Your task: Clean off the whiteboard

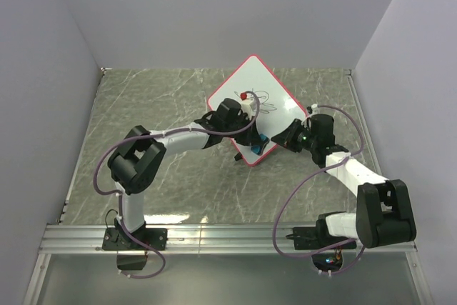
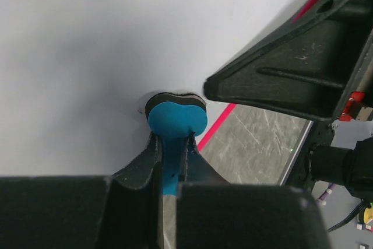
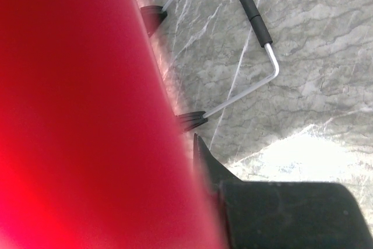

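The whiteboard (image 1: pixel 270 85), white with a thin pink-red frame, stands cornerwise on the table (image 1: pixel 157 98). Near its middle a black scribble (image 1: pixel 265 103) loops, too tangled to read. Against its face the left hand (image 2: pixel 173 144) pinches a blue eraser (image 2: pixel 176 119). At its lower right edge the right hand (image 1: pixel 284 136) pinches the frame.

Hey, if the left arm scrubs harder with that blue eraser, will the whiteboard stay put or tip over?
Probably stiff: the whiteboard is a flat framed panel, unlikely to flex under the eraser. Propped on a thin wire stand, it might tip or slide alone. The right gripper seems to clamp its red edge, which should steady it.
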Controlling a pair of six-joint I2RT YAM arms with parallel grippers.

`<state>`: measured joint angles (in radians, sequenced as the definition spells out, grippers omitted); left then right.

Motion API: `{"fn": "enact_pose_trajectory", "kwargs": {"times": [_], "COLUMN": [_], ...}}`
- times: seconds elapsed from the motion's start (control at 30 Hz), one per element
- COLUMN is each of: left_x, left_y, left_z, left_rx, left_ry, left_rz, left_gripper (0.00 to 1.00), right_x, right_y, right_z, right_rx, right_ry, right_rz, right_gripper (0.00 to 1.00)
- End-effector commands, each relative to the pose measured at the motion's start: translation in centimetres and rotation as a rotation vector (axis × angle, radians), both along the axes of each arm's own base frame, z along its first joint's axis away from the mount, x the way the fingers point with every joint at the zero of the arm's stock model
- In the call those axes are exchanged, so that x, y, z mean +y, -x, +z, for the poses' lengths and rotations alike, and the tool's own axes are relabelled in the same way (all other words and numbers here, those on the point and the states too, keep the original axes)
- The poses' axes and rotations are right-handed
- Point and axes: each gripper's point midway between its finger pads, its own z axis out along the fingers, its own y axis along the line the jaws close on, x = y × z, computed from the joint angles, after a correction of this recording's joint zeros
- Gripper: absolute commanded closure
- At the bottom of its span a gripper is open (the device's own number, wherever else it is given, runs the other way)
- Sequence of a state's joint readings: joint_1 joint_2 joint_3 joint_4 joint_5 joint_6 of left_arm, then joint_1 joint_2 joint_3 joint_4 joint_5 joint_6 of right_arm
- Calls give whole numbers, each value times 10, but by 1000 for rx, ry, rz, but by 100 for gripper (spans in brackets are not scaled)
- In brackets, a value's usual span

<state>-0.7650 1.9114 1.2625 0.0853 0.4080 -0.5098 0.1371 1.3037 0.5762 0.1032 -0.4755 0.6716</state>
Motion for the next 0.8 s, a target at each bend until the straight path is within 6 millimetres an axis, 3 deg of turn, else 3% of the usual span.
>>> {"fn": "enact_pose_trajectory", "kwargs": {"times": [0.0,0.13,0.2,0.3,0.43,0.53,0.63,0.73,0.77], "left_x": [28,43,57,73,82,80,75,59,43], "left_y": [-21,-71,-95,-131,-158,-156,-142,-116,-100], "left_z": [-25,-21,-32,-33,-39,-42,-40,-30,-26], "left_rx": [57,18,30,39,42,45,43,23,15], "left_ry": [-64,-64,-71,-74,-81,-93,-96,-97,-97], "left_rz": [59,132,174,232,264,253,232,175,135], "left_gripper": [100,100,100,100,100,100,100,100,100], "right_x": [-13,-14,-13,-13,-15,-16,-15,-14,-14], "right_y": [49,52,53,56,59,58,55,54,53], "right_z": [-66,-68,-69,-72,-74,-73,-71,-72,-71], "right_rx": [258,264,266,274,279,277,271,271,269], "right_ry": [148,151,153,155,165,171,170,167,165], "right_rz": [30,32,35,40,44,48,49,50,50], "right_gripper": [100,100,100,100,100,100,100,100,100]}}
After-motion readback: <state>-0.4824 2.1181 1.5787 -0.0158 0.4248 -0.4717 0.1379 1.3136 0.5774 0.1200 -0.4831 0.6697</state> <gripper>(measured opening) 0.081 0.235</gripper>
